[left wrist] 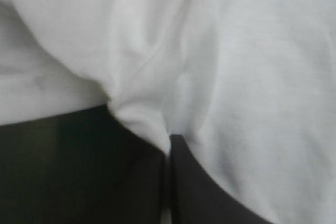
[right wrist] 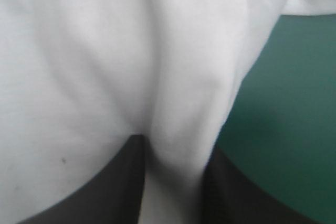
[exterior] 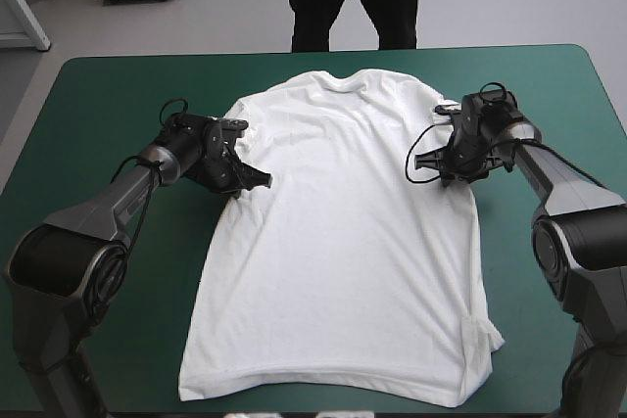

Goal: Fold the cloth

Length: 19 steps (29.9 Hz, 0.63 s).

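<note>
T-shirt [exterior: 338,242] spread flat on teal-green cover [exterior: 98,95], roughly centred on the table. Hem lies nearest, close to the near table edge. Hem corner on the right side is turned over on itself in a small flap [exterior: 482,332]. Body mostly smooth, light wrinkles only.

Left arm comes in from the near left corner, elbow low, forearm angled up and inward across the cover. Wrist is bent toward the shirt. Left gripper [exterior: 257,181] is low at the shirt's left side edge, just below the sleeve, tips pointing inward. In the left wrist view its black fingers [left wrist: 79,177] are almost together, with a small pinched fold of white cloth caught at the tips. So it is clamped on the T-shirt.

Right arm comes in from the near right corner, forearm reaching forward, wrist turned inward. Right gripper [exterior: 423,165] is at the shirt's right side edge by the sleeve, about level with the left one. In the right wrist view a thick ridge of cloth fills the gap between its fingers [right wrist: 110,187], with bare cover beside it. It is closing on the T-shirt.

The two grippers are well apart, shirt body between them.

Collar [exterior: 343,80] is farthest, near the far table edge.
</note>
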Available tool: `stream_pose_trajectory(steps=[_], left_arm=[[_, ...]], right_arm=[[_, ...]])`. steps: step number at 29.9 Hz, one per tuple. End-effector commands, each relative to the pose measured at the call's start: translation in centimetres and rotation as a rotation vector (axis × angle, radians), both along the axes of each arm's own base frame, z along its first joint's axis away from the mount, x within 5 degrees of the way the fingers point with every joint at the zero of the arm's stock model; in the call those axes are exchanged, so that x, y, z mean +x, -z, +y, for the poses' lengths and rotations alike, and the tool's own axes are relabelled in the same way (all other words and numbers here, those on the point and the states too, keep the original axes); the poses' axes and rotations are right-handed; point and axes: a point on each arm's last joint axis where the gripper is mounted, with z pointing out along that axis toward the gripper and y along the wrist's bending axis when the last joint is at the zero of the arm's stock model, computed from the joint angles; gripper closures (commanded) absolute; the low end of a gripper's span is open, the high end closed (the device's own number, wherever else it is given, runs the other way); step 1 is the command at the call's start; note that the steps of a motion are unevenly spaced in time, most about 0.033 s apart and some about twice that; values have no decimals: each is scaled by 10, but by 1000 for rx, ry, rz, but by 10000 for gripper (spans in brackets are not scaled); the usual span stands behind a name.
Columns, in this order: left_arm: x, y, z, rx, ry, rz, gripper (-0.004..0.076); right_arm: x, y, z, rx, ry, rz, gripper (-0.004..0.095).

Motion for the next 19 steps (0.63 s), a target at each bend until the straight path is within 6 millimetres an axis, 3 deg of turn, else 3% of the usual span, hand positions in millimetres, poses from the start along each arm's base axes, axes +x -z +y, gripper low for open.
stream_pose_trajectory(steps=[1, 6, 9, 13, 19], left_arm=[[2, 13, 0, 22, 11, 8, 733], [2, 5, 1, 19, 23, -29, 733], [-1, -17, 5, 43, 60, -95, 733], [-13, -65, 16, 95, 78, -236, 733], [-38, -139, 26, 74, 71, -457, 733]], right_arm=[[1, -13, -3, -10, -40, -41, 898], [-1, -19, -3, 6, -33, -51, 925], [-3, -35, -3, 13, -32, -77, 925], [-8, -74, -10, 45, -10, -153, 925], [-32, -150, -21, 133, -8, -321, 925]])
